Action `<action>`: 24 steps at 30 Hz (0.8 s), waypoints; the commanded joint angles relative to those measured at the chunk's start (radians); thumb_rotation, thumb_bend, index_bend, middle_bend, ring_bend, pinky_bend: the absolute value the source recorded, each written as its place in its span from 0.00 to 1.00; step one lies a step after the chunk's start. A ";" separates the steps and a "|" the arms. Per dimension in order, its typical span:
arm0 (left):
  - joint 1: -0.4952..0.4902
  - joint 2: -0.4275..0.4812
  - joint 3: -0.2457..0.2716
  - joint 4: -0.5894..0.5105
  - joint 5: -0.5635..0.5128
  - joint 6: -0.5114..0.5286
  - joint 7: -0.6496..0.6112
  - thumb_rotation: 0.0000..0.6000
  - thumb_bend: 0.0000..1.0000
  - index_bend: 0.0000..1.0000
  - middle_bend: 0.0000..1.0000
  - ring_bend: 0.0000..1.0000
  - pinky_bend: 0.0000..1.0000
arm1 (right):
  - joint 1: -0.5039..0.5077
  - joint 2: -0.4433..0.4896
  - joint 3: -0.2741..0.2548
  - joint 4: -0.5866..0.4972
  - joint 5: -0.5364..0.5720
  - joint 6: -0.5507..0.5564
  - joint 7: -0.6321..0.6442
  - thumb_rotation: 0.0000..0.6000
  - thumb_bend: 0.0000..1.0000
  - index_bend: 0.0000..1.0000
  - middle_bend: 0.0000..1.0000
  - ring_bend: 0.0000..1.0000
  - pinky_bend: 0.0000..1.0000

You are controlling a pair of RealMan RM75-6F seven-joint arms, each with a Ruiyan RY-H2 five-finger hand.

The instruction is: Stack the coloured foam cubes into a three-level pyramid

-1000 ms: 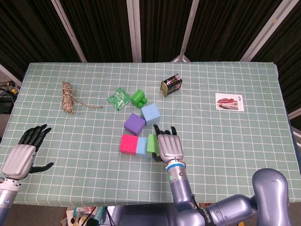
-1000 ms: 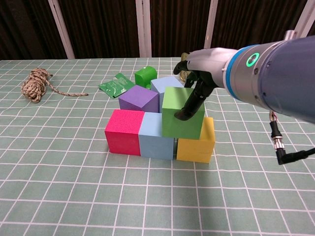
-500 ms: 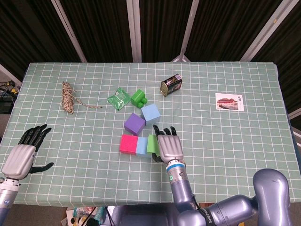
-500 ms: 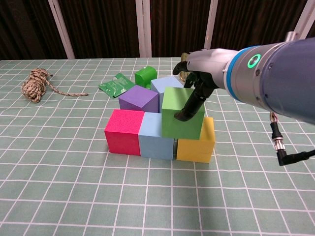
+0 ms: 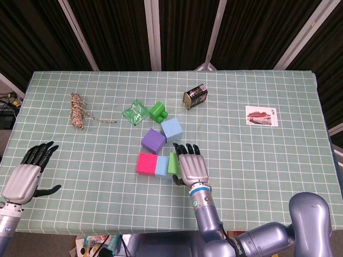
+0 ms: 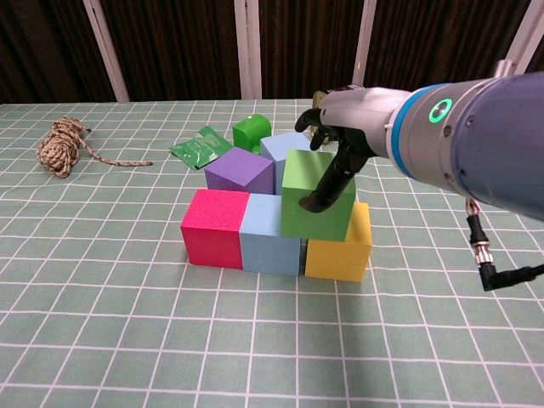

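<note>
Right robot hand (image 6: 340, 140) releases lime-green foam cube (image 6: 317, 206) | cube rests atop pale-blue foam cube (image 6: 270, 236) and yellow foam cube (image 6: 340, 248) | left robot hand (image 5: 24, 179) open, empty, near bench (image 5: 268, 160) edge

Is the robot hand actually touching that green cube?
Touching. In the chest view the right robot hand has dark fingers pressed against the green cube.

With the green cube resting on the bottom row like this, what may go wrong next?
1. The right hand is releasing the green foam cube on the seam between the light blue foam cube and the yellow foam cube; it looks slightly tilted, so it might slip off on release.
2. Pressing down could push the unfixed bottom row apart, including the pink foam cube.
</note>
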 commanded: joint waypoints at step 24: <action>0.005 0.001 0.004 -0.004 0.012 0.011 0.009 1.00 0.13 0.00 0.01 0.00 0.00 | -0.109 0.159 -0.070 -0.118 -0.097 -0.043 0.096 1.00 0.35 0.00 0.00 0.00 0.00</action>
